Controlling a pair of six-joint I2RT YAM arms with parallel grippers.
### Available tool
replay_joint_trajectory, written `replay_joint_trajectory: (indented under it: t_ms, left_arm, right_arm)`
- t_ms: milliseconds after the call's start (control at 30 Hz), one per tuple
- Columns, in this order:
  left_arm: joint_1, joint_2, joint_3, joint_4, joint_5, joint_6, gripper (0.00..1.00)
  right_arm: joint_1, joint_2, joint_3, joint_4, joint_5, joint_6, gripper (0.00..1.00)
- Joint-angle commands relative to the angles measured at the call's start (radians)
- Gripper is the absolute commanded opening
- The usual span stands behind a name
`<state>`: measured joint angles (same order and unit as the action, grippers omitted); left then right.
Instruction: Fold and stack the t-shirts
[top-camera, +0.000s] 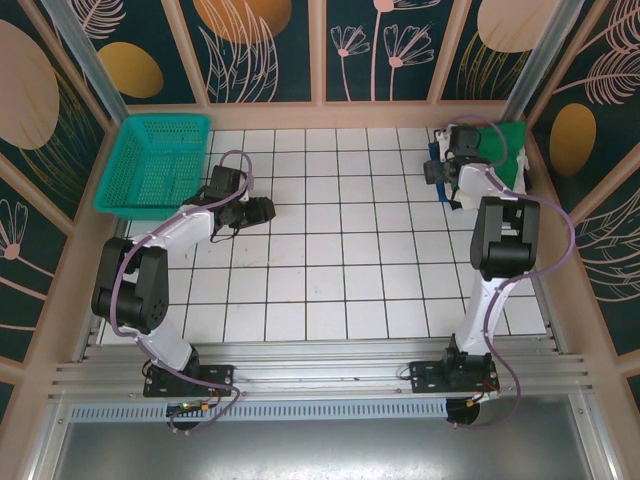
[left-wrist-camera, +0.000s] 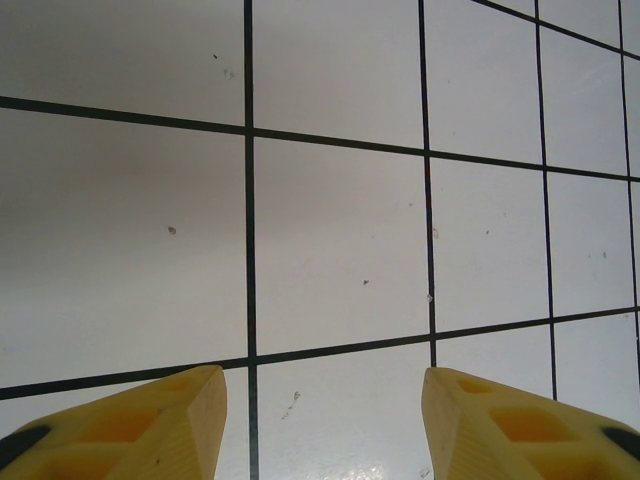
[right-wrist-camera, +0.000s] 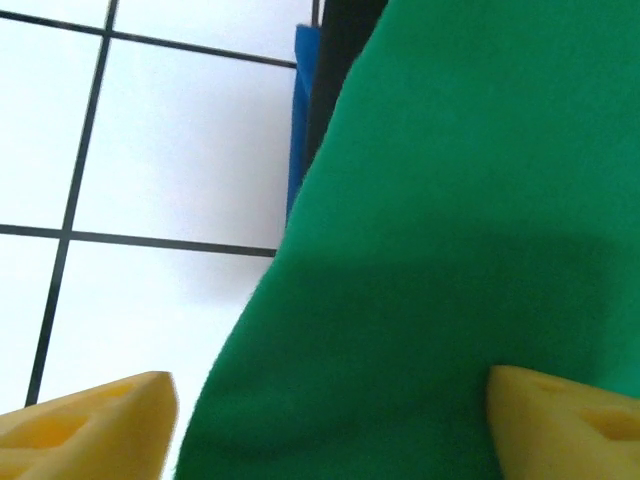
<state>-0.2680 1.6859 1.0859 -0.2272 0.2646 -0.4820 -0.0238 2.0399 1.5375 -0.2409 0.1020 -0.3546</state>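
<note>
The t-shirts lie stacked at the table's far right corner, with the emerald green one (top-camera: 511, 140) on top. In the right wrist view the green shirt (right-wrist-camera: 470, 220) covers most of the picture, with a blue edge (right-wrist-camera: 299, 120) and a black edge (right-wrist-camera: 340, 50) showing beneath it. My right gripper (right-wrist-camera: 330, 385) stands open over the green cloth, its yellow fingers (right-wrist-camera: 90, 425) wide apart and the cloth's left edge lying between them. From above, that right gripper (top-camera: 438, 170) is at the stack's left side. My left gripper (top-camera: 262, 210) hangs open over bare white tile (left-wrist-camera: 330, 250), with nothing between its fingers.
A teal mesh basket (top-camera: 155, 165) stands at the far left corner, just behind the left arm. Wooden walls with patterned panels close the table in at the back and both sides. White gridded tiles stretch between the two arms.
</note>
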Motion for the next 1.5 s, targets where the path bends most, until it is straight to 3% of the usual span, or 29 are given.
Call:
replay_joint_trajectory:
  t_ms: [0, 100, 133, 367, 700, 900, 1067, 1200, 1267, 1367, 1433, 1467]
  left_arm:
    - [0.006, -0.002, -0.011, 0.017, 0.006, 0.025, 0.54]
    - [0.006, -0.004, -0.011, 0.017, 0.001, 0.028, 0.54]
    - [0.006, -0.003, -0.009, 0.016, 0.002, 0.027, 0.54]
    - [0.006, 0.0, 0.002, 0.014, 0.009, 0.029, 0.54]
    - [0.007, -0.001, 0.014, 0.0, 0.007, 0.04, 0.54]
    - [0.006, 0.005, 0.008, 0.006, 0.016, 0.041, 0.54]
    - [0.008, 0.009, 0.012, 0.0, 0.015, 0.047, 0.54]
    - [0.008, 0.018, 0.017, 0.002, 0.015, 0.051, 0.54]
    - [0.008, 0.022, 0.019, 0.002, 0.014, 0.051, 0.54]
    - [0.008, 0.021, 0.018, 0.005, 0.012, 0.051, 0.54]
    - [0.007, 0.021, 0.019, 0.006, 0.009, 0.051, 0.54]
    - [0.008, 0.021, 0.019, 0.006, 0.008, 0.05, 0.54]
  right_arm:
    - [0.007, 0.026, 0.041, -0.039, 0.111, -0.038, 0.65]
    - [0.013, 0.006, 0.037, -0.032, 0.173, -0.049, 0.36]
    - [0.014, -0.003, 0.036, -0.038, 0.177, -0.054, 0.32]
    - [0.012, -0.113, 0.022, -0.077, 0.196, -0.101, 0.15]
    - [-0.045, -0.193, 0.047, -0.241, 0.06, -0.144, 0.1]
    - [-0.085, -0.188, -0.089, -0.223, -0.042, -0.114, 0.08]
    - [-0.086, -0.177, -0.121, -0.228, -0.082, -0.107, 0.13]
    - [-0.087, -0.178, -0.074, -0.268, -0.058, -0.077, 0.3]
    - [-0.087, -0.199, -0.051, -0.27, -0.063, -0.054, 0.45]
    - [-0.085, -0.229, -0.017, -0.229, -0.082, -0.002, 0.51]
    - [-0.088, -0.225, 0.015, -0.18, -0.082, 0.064, 0.64]
    - [-0.088, -0.208, 0.041, -0.166, -0.082, 0.109, 0.65]
